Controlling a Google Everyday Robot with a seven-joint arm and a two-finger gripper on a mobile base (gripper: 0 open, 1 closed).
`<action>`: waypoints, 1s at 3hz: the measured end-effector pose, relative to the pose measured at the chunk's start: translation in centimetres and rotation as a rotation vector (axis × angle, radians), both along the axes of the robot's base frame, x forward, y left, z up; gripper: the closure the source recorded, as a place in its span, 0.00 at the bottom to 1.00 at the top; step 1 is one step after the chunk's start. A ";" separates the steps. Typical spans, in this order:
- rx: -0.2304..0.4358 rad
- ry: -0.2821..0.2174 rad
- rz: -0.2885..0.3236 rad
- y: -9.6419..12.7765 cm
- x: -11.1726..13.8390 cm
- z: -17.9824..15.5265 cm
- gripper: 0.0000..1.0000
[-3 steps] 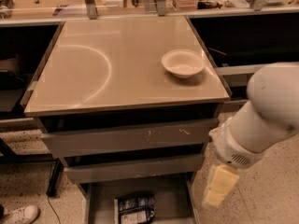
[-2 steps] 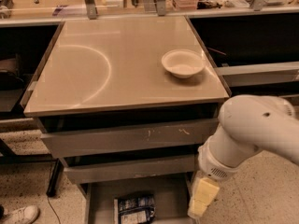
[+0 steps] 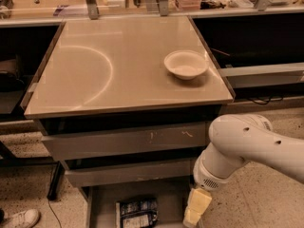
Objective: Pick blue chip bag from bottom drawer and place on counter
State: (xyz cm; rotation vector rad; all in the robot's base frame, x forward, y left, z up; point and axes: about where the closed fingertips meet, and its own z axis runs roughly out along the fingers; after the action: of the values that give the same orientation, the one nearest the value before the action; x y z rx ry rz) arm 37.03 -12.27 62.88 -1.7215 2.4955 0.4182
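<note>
Down at the bottom centre of the frame, the blue chip bag lies flat on the grey floor of the open bottom drawer. Just to its right, not touching it, the gripper hangs under the white arm; whether it is open or closed I cannot tell, and the bag is not in its hold. Above, the counter carries a white bowl on its right part
</note>
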 end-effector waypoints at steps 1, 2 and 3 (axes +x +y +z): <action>0.071 0.016 -0.007 1.7 0.4 -2.8 0.00; 0.159 0.009 0.000 4.1 0.9 -7.2 0.00; 0.239 0.020 0.001 6.5 1.2 -12.2 0.00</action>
State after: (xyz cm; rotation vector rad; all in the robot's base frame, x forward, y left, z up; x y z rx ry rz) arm 38.21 -5.80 50.63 -1.6337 2.3446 0.7044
